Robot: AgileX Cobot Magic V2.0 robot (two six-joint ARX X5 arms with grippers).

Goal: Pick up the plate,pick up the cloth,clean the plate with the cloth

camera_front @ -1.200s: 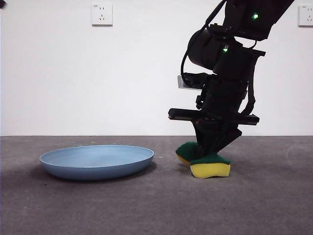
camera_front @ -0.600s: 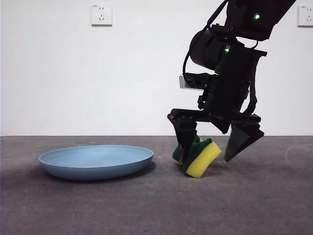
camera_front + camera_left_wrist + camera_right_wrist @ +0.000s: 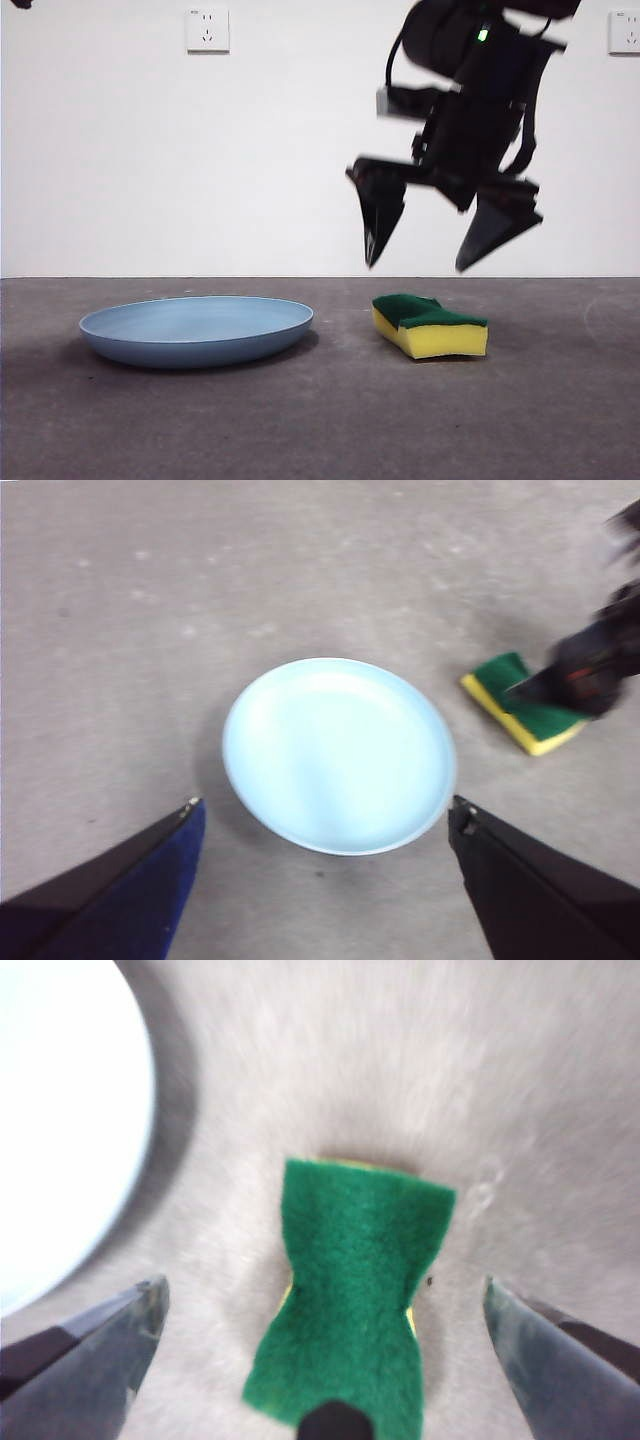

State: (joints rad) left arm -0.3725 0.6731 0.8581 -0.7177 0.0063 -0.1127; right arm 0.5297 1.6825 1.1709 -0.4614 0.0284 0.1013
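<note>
The light-blue plate (image 3: 196,330) lies flat on the grey table at the left. The cloth, a yellow sponge with a green top (image 3: 430,325), lies flat on the table to the plate's right. My right gripper (image 3: 417,265) hangs open well above the sponge, holding nothing. In the right wrist view the sponge (image 3: 355,1295) lies below the open right gripper (image 3: 325,1285), and the plate's edge (image 3: 60,1130) shows at one side. My left gripper (image 3: 325,802) is open high above the plate (image 3: 340,755), with the sponge (image 3: 520,702) beside it.
A white wall with two sockets (image 3: 208,28) (image 3: 625,30) stands behind the table. The left arm shows only as a black tip (image 3: 20,4) at the top left corner. The right arm (image 3: 600,665) appears blurred in the left wrist view.
The right gripper opened, let go of the sponge and rose clear of it. The sponge tipped on edge, then dropped flat, green side up. The plate stayed put.
</note>
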